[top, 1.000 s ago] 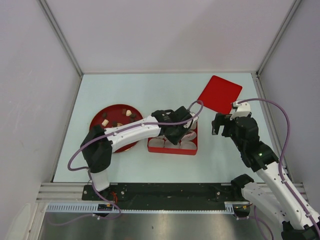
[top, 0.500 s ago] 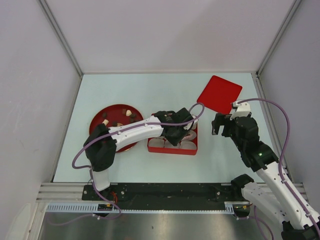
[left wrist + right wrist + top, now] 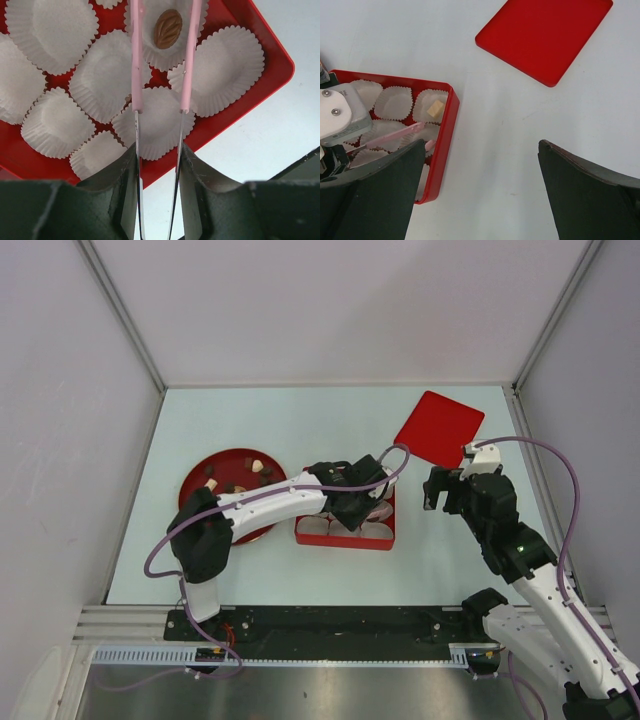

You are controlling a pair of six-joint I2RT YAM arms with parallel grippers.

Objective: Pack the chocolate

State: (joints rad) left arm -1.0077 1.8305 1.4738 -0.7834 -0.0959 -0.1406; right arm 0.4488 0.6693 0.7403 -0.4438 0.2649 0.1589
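My left gripper [image 3: 157, 150] is shut on the thin pink-tipped tongs [image 3: 136, 75] and hovers over the red box [image 3: 280, 65] of white paper cups [image 3: 50, 30]. The tong arms stand apart. Between their tips a brown leaf-patterned chocolate [image 3: 167, 28] lies in a cup, and neither arm touches it. A cream chocolate [image 3: 436, 108] sits in another cup. More chocolates [image 3: 257, 466] lie on the round red plate [image 3: 215, 485]. In the top view the left gripper [image 3: 355, 502] covers much of the box [image 3: 345, 538]. My right gripper [image 3: 481, 145] is open over bare table, right of the box.
A flat red lid [image 3: 440, 427] lies at the back right, also visible as the red lid [image 3: 545, 35] in the right wrist view. Grey walls enclose the table on three sides. The right arm [image 3: 500, 525] stands just right of the box.
The left arm's elbow has shifted slightly to the right while its gripper stayed over the box. The right arm has not moved.
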